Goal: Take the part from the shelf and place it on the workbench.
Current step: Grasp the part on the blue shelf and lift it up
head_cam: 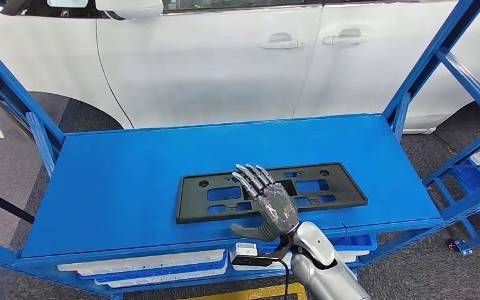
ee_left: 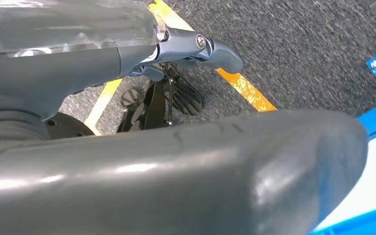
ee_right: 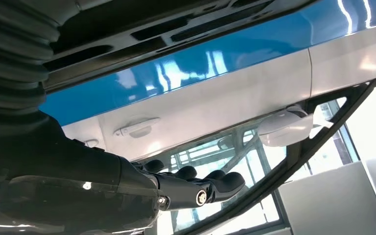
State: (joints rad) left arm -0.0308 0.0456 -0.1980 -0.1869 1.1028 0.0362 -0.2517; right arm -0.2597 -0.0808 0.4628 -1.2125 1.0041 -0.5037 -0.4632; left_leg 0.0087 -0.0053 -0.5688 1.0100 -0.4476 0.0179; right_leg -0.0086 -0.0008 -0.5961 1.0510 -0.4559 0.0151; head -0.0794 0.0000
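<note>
The part, a flat black rectangular frame with several cut-outs, lies on the blue top board of the shelf, towards its front. My right hand is stretched over the frame's near middle, fingers spread and straight, holding nothing. In the right wrist view that hand has its fingers extended, apart from the black frame. I cannot tell whether the palm touches the frame. My left hand hangs low above the carpet, its fingers straight and empty.
A white car stands close behind the shelf. Blue uprights and braces frame both shelf ends. White trays sit on the level below. Blue bins lie at the right. A yellow floor line crosses the grey carpet.
</note>
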